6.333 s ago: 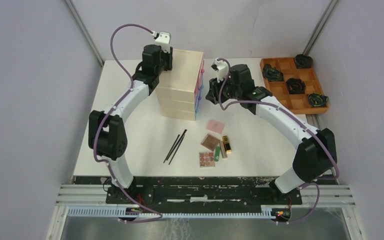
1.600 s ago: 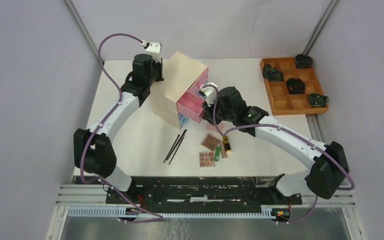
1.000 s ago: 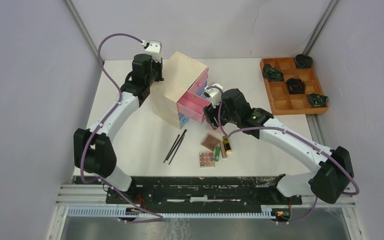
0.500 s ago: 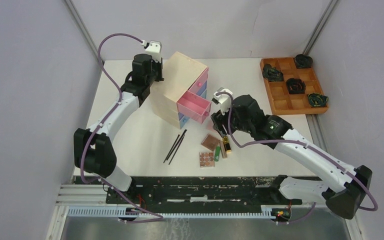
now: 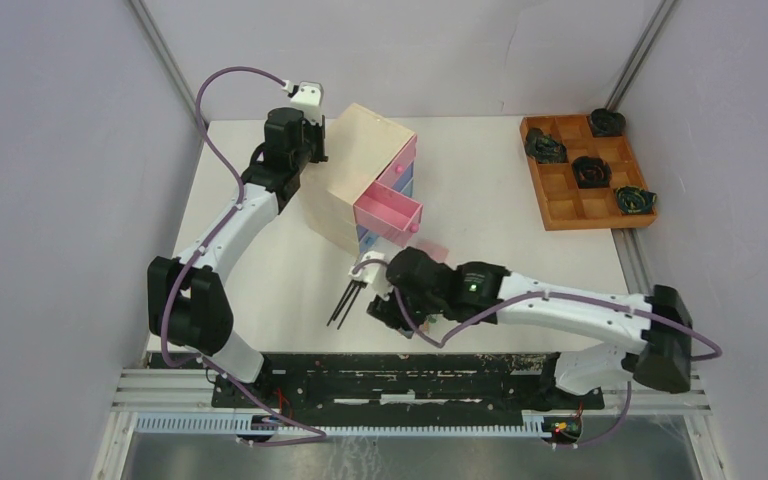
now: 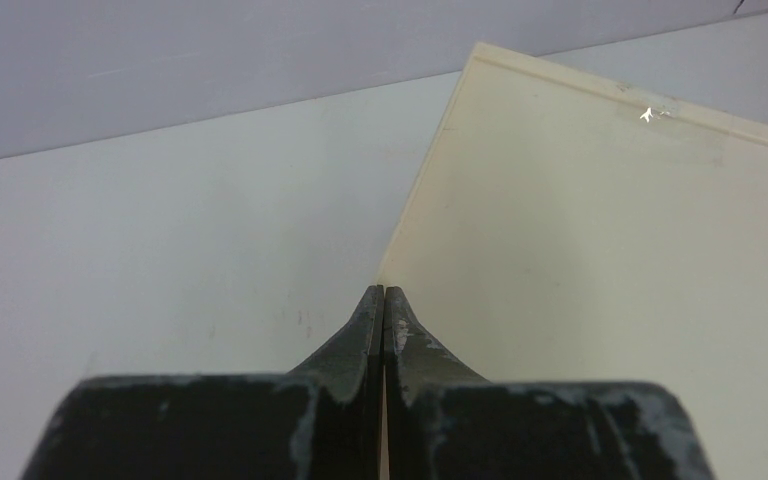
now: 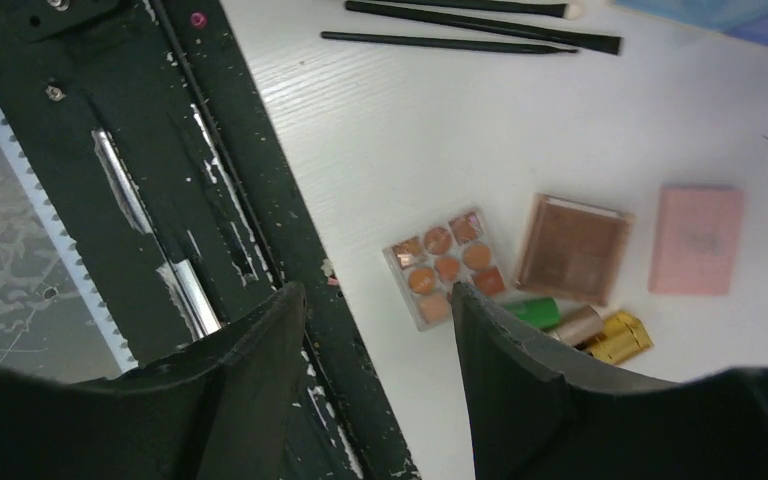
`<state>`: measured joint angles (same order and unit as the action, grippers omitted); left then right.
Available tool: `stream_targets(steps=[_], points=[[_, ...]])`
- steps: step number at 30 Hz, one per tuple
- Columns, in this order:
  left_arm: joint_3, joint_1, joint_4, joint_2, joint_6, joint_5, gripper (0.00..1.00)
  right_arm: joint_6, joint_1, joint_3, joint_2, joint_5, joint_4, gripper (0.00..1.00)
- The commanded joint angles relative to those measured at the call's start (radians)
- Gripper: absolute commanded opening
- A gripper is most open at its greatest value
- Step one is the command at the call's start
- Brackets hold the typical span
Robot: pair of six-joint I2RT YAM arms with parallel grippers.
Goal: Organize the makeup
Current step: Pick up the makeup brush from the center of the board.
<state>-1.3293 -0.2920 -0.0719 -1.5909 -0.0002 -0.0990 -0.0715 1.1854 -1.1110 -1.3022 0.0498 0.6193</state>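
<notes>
the white desk (image 5: pixel 480 170) looked smooth, shut in by pale walls (image 5: pixel 60 200). the wooden chest (image 5: pixel 365 165) had a pink drawer (image 5: pixel 390 215) pulled out; the left hand (image 6: pixel 380 300), pinched shut, sat at its back corner. the right hand (image 7: pixel 375 292) hung wide over the makeup (image 7: pixel 572 248) near the front edge: a light, stiff, likely slippery palette (image 7: pixel 447 265), best pinched across its sides; thin brushes (image 7: pixel 480 42) might roll.

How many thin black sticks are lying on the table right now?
3. The first stick lies on the table in front of the chest; the second stick lies close alongside it. A third stick lies beside them.
</notes>
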Motion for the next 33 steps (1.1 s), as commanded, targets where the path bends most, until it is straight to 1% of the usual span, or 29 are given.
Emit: stream_targets(steps=[1,4,7,10,14,16,22,33], points=[[0.083,0.014,-0.278,-0.094,-0.030,0.012,0.03,0.067,0.059,-0.092,-0.135,-0.046,-0.083,0.62],[0.087,0.015,-0.275,-0.089,-0.032,0.013,0.03,0.134,0.059,-0.122,-0.227,-0.111,-0.133,0.60],[0.091,0.020,-0.272,-0.084,-0.032,0.015,0.03,0.206,0.059,-0.139,-0.302,-0.122,-0.204,0.59],[0.096,0.025,-0.269,-0.082,-0.032,0.016,0.03,0.263,0.054,-0.191,-0.391,-0.140,-0.216,0.56],[0.094,0.030,-0.266,-0.086,-0.035,0.021,0.03,0.317,0.037,-0.273,-0.496,-0.171,-0.197,0.50],[0.096,0.034,-0.263,-0.087,-0.036,0.024,0.03,0.326,0.016,-0.301,-0.532,-0.197,-0.196,0.48],[0.091,0.041,-0.261,-0.102,-0.037,0.035,0.03,0.280,-0.071,-0.343,-0.607,-0.221,-0.221,0.48],[0.091,0.047,-0.265,-0.110,-0.035,0.038,0.03,0.325,-0.107,-0.430,-0.739,-0.260,-0.185,0.47]])
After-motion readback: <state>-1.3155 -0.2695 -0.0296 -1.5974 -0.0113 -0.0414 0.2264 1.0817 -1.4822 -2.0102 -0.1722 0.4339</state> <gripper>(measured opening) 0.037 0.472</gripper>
